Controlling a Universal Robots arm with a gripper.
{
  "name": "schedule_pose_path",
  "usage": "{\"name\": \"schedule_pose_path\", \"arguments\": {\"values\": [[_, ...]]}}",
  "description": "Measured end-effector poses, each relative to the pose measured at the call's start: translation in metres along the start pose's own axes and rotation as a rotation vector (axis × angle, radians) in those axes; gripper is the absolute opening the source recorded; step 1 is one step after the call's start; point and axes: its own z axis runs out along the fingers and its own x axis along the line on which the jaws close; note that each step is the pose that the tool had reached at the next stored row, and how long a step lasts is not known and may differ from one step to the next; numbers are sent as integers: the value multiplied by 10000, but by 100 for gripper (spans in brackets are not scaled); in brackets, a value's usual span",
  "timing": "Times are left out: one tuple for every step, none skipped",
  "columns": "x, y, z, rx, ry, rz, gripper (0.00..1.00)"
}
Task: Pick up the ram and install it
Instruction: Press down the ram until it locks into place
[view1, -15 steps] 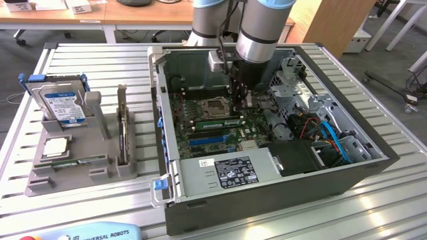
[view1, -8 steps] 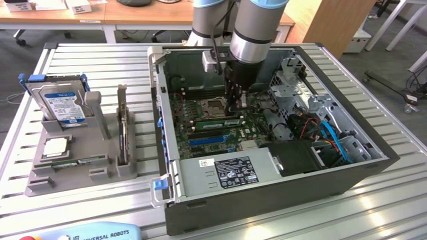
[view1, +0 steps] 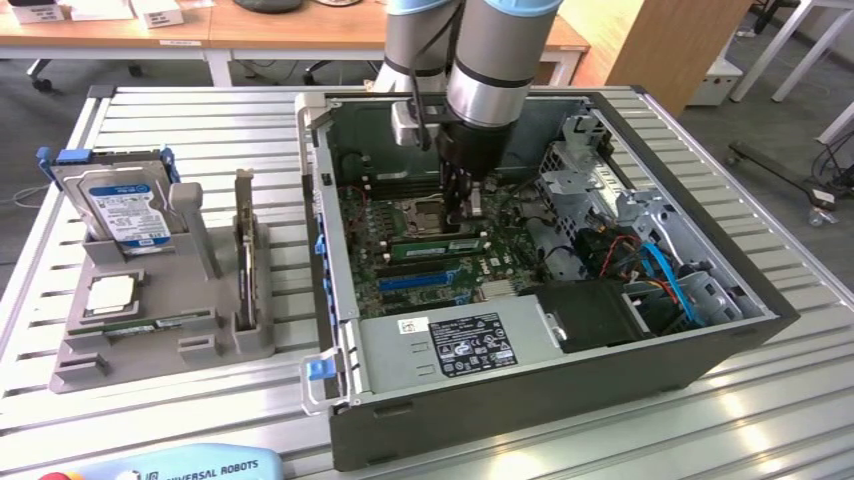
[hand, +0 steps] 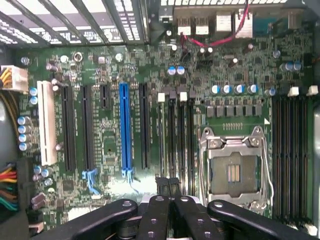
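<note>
The ram (view1: 434, 243), a long thin green stick, stands on edge in a memory slot on the motherboard (view1: 400, 215) inside the open computer case, beside the processor socket (view1: 416, 212). In the wrist view it appears as a thin greenish edge (hand: 161, 140) next to three black empty slots. My gripper (view1: 467, 218) hangs inside the case directly over one end of the stick. Its dark fingers (hand: 169, 186) are pressed together and shut, with nothing held between them. I cannot tell whether the tips touch the stick.
The case walls (view1: 320, 200) and drive cage (view1: 601, 180) hem in the arm. A grey parts holder (view1: 147, 330) on the exterior view's left carries a hard drive (view1: 120, 205), a square silver chip (view1: 114, 290) and an upright card (view1: 244, 265). The power supply (view1: 454, 345) sits at the case front.
</note>
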Motion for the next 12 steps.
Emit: {"name": "schedule_pose_path", "arguments": {"values": [[1, 16, 1, 0, 0, 0, 10], [1, 32, 1, 0, 0, 1, 10], [2, 48, 2, 1, -1, 1, 10], [3, 63, 2, 0, -1, 1, 10], [3, 78, 2, 0, 0, 1, 10], [4, 94, 3, 0, 0, 0, 10], [4, 110, 3, 0, 0, 1, 10], [4, 126, 4, 0, 0, 2, 10], [5, 141, 4, 0, 0, 3, 10], [5, 156, 4, 0, 0, 3, 10], [6, 172, 5, 0, 0, 4, 10], [6, 186, 5, 1, 0, 4, 10]]}}
